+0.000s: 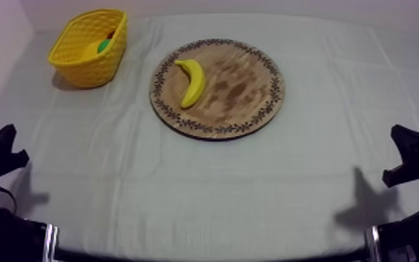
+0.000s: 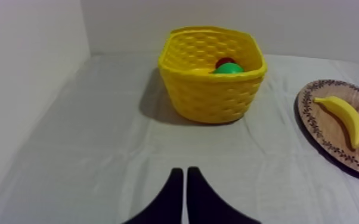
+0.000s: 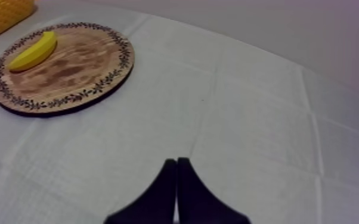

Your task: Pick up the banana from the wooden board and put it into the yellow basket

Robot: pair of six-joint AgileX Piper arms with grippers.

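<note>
The curved yellow toy banana point(image 1: 193, 82) lies flat on the round wooden board with a dark leaf-patterned rim point(image 1: 247, 90), on the half of the board nearer the basket. Its skin is smooth, plain yellow; its thinner tip points toward the far edge of the table and comes close to the patterned band; its bend bulges toward the board's middle. Nothing touches it.

The board sits a little beyond the middle of the grey-white tablecloth point(image 1: 219, 195). The yellow lattice-walled basket point(image 1: 87, 66) stands at the far left of the table, apart from the board with a strip of cloth between them, and near the pale wall point(image 2: 27, 71) on that side. Its mouth is open upward, and inside it lie a small red fruit point(image 2: 222, 61) and a rounded green piece point(image 2: 229, 68), both below the rim.

A wide stretch of cloth runs from the board's near rim to the table's near edge, and another from the board to the right edge. The left gripper point(image 2: 182, 173) hovers above the cloth at the near left, facing the basket across the cloth, its black fingers clenched together on nothing. The right gripper point(image 3: 176, 161) hovers above the cloth at the near right, well apart from the board, its fingers likewise pressed together on nothing.
</note>
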